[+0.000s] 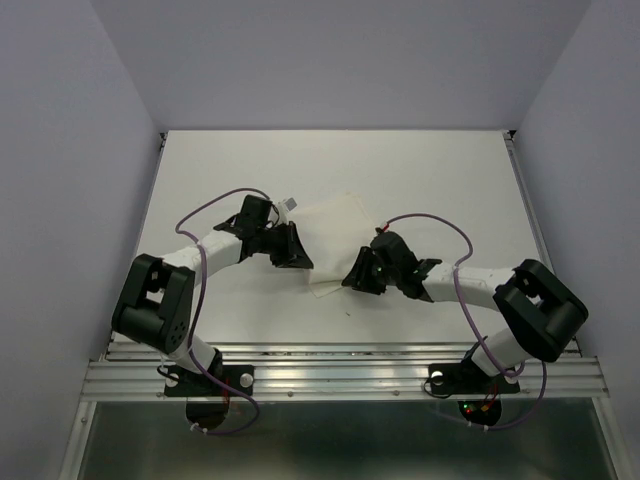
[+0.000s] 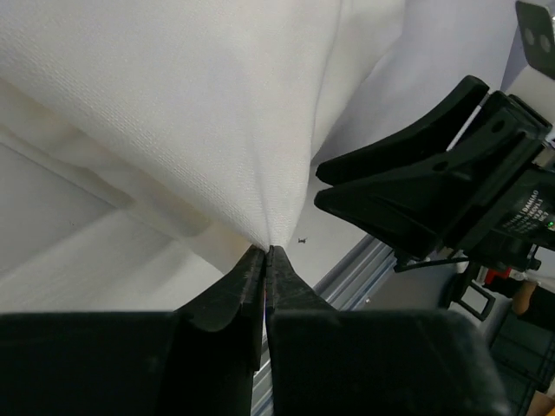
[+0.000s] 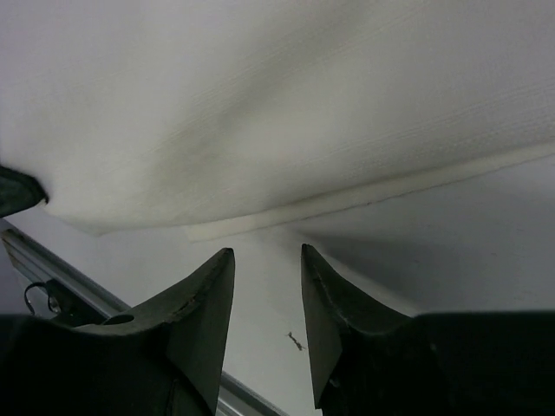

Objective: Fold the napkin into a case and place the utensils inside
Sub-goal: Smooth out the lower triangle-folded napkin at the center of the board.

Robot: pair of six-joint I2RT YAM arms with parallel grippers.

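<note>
The napkin (image 1: 338,232) lies in the middle of the table (image 1: 450,180), between the two arms. The left end effector (image 1: 293,250) is at the napkin's left side. Its fingers (image 2: 234,295) are pressed tight on a corner of the napkin, and the cloth spreads up and out from that pinch. The right end effector (image 1: 354,275) is just by the napkin's near side. Its fingers (image 3: 208,299) stand a little apart, with nothing between them. A folded edge of the napkin sits just past their tips.
</note>
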